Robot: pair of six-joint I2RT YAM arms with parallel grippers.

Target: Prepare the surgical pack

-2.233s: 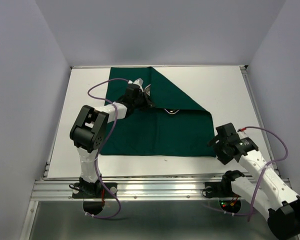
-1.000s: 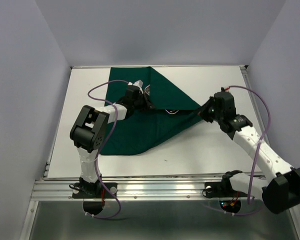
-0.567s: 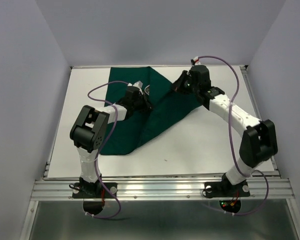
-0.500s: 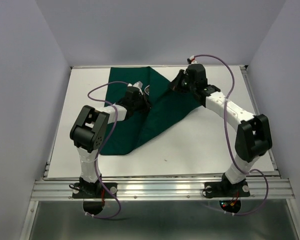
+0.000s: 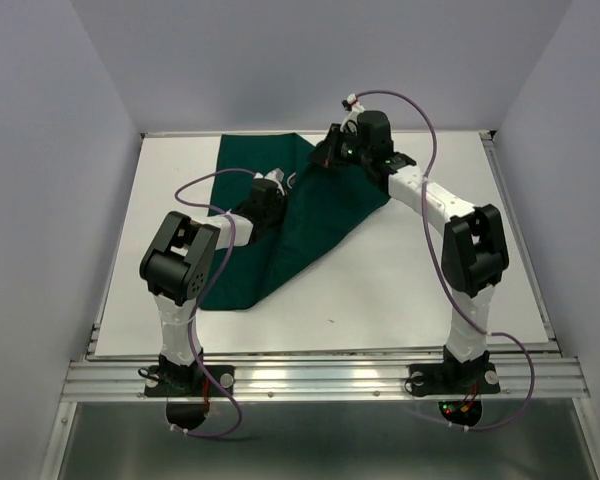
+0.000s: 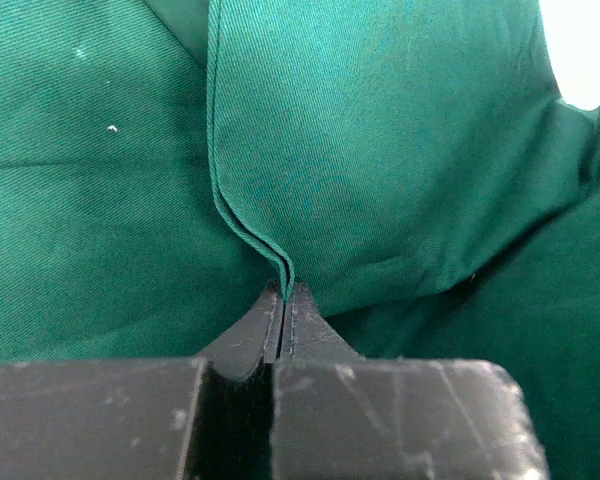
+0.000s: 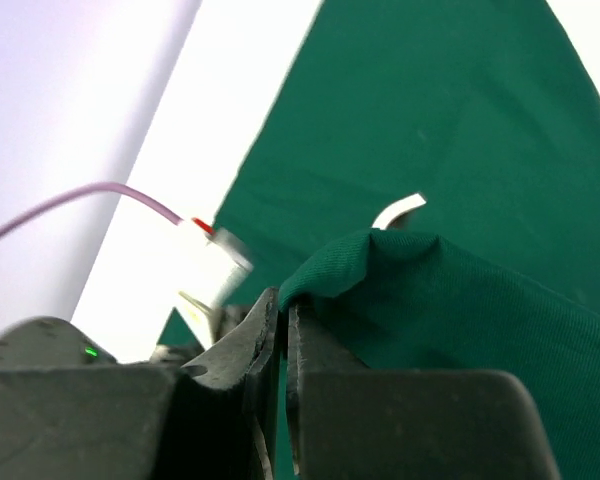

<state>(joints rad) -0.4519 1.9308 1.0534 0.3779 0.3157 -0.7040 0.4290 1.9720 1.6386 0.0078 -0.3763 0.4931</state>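
The dark green drape [image 5: 320, 215] of the surgical pack lies folded over itself on the white table, its right side lifted toward the far middle. My left gripper [image 5: 280, 196] rests on the cloth, shut on a hemmed edge of the drape [image 6: 380, 150], with the tips [image 6: 283, 296] pinching the seam. My right gripper [image 5: 326, 160] is raised near the far edge, shut on a bunched corner of the drape [image 7: 460, 300] at its tips [image 7: 283, 300]. A curved bit of bright metal [image 7: 398, 210] pokes out from under the cloth. Tray, scissors, forceps and gauze are otherwise hidden.
Bare white table [image 5: 430, 270] shows to the right and front of the cloth. The aluminium rail [image 5: 320, 375] runs along the near edge. Grey walls close in the far side and both flanks. Purple cables [image 5: 195, 180] loop off both arms.
My right arm swung from the near right corner up to the far middle, pulling the drape's right corner over leftward and folding the cloth. The left arm stayed put, still pinching.
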